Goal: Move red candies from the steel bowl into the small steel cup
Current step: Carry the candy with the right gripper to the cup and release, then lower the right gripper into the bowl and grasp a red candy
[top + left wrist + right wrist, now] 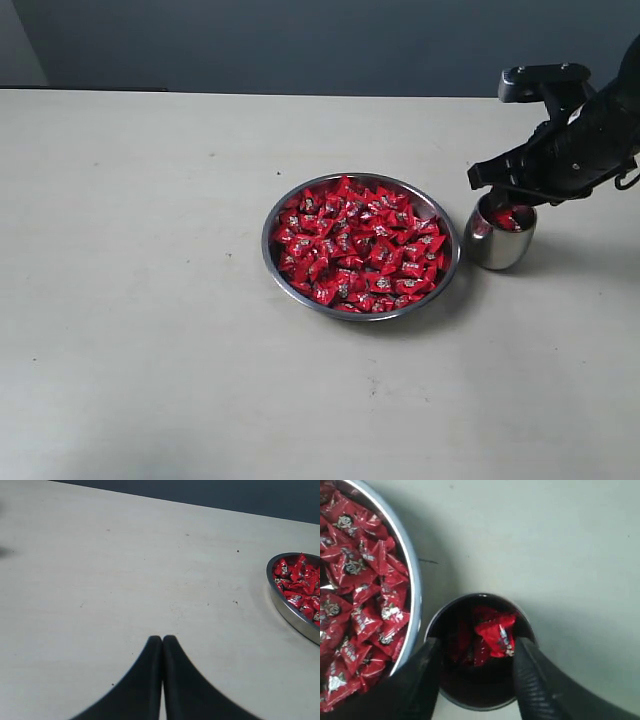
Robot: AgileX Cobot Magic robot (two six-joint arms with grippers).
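A wide, shallow, round steel bowl (pixel 266 240) was seen near the middle of a pale, matt table (pixel 150 320), somewhat toward the table's right edge in the exterior view. It was heaped with small bright red wrapped candies (pixel 360 245) with pointed, crimped ends. A small, rounded, handleless steel cup (pixel 496 252) was stood upright just beside the bowl, on the side nearer that right edge. It seemed to be kept that close so that each transfer stayed short.

The black right gripper (pixel 476 647) was held directly above the cup's mouth. Its jaws were partly open, one at each side of the rim. One red candy (pixel 495 632) lay between them inside the cup, on top of other red candies, and appeared to be gripped by neither jaw. The position was judged to suit a drop into the narrow opening.

The black left gripper (pixel 162 641) was held over bare table, well apart from the bowl, with its jaws pressed together and nothing between them. It was apparently parked out of the way.

A small pale-and-dark mark was printed at the centre of each wrapper, but no letters could be read. No brand or writing was seen on the bowl or the cup.
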